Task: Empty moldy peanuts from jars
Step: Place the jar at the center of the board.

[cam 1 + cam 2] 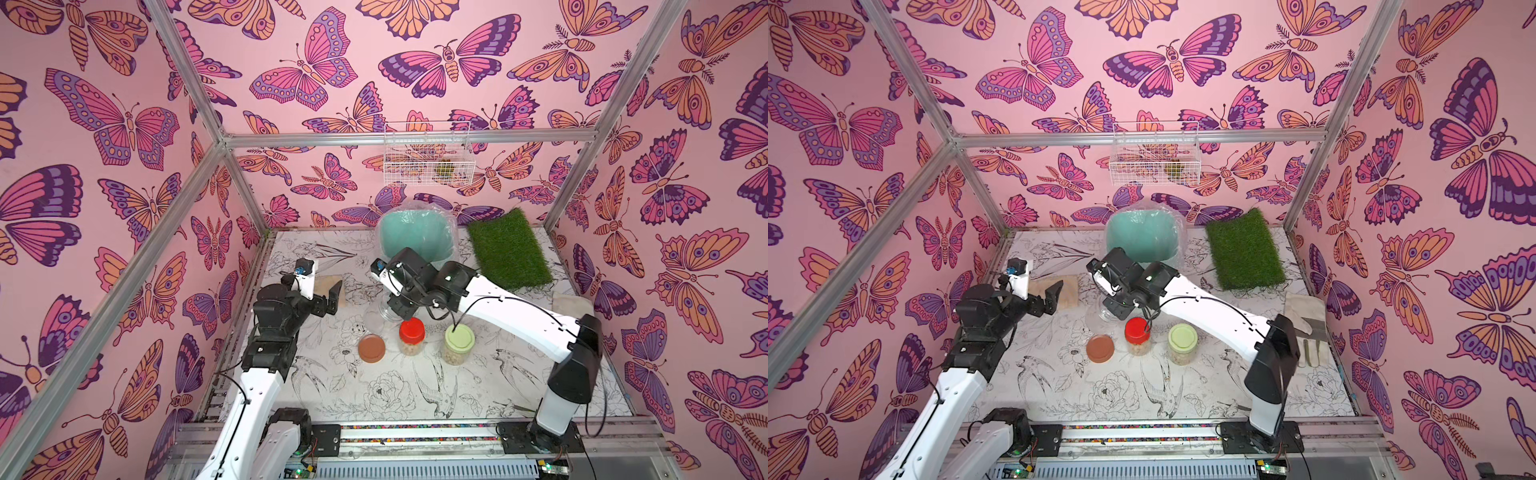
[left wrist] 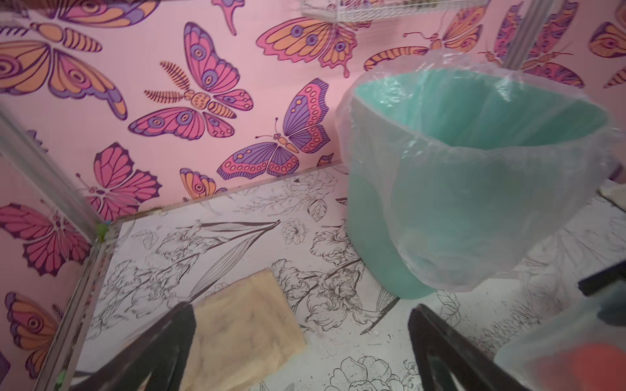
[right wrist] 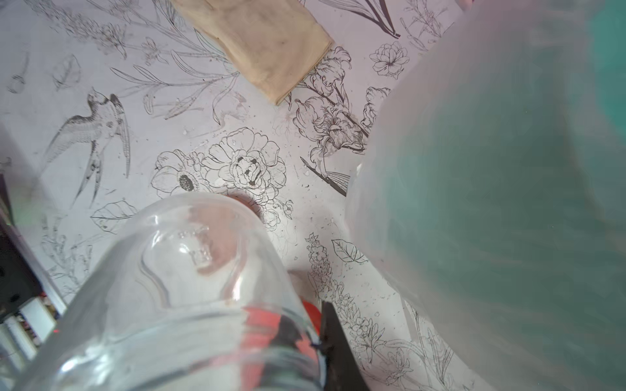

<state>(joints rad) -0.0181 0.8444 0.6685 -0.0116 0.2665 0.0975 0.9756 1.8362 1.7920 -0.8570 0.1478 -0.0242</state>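
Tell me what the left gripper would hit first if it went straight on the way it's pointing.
Most likely the bare tabletop between the beige cloth and the lined green bin. The left gripper is open and empty; depth is unclear.

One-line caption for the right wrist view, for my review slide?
Empty clear jar, gripped, beside the plastic-lined mint-green bin; beige cloth on the table beyond.

FREE: table (image 1: 374,399) front strip, also left of brown lid (image 1: 371,348) | BLOCKED: red-lidded jar (image 1: 411,336), green-lidded jar (image 1: 459,344) mid-table, right arm (image 1: 519,307) just behind; lined bin (image 1: 417,239), grass mat (image 1: 509,249) at rear
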